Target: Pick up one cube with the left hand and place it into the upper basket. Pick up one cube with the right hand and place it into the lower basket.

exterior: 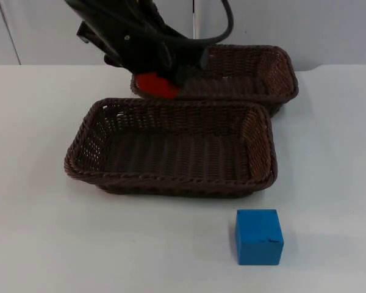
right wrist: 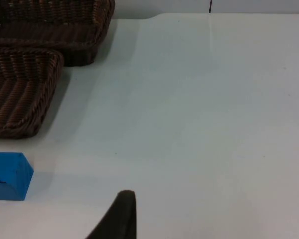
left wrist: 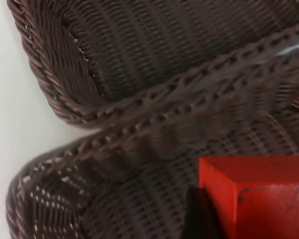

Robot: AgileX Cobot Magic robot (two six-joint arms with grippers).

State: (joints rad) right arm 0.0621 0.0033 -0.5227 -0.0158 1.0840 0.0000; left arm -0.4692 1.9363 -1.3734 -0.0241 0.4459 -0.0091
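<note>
Two cubes are what we look for first. We see the red cube (exterior: 158,84) in the left gripper (exterior: 165,76), up over the left end of the upper basket (exterior: 274,73). In the left wrist view the red cube (left wrist: 259,196) sits against a black finger (left wrist: 202,216), with the woven floor of the lower basket (left wrist: 139,199) behind it, so we say the jaws are closed on the red cube. We cannot tell if the cube touches the basket floor.

The blue cube (exterior: 258,237) sits on the white table (exterior: 36,232), at about 5 o'clock from the lower basket (exterior: 79,155), near it but not touching. We also see the blue cube (right wrist: 7,175) in the right wrist view, resting flat on the table (right wrist: 199,124).

The lower basket has nothing in it. The upper basket sits at 12 o'clock from it, a bit over to the right, and their long rims lie just beside each other. In the left wrist view the two rims run side by side, with the upper basket (left wrist: 154,50) on the far side of the rim.

The right gripper waits over bare table, at about 3 o'clock from the blue cube. We see one black fingertip (right wrist: 120,214), and we cannot tell how far its jaws are open. In that view both baskets show too, the upper basket (right wrist: 65,30) and the lower basket (right wrist: 20,89).
</note>
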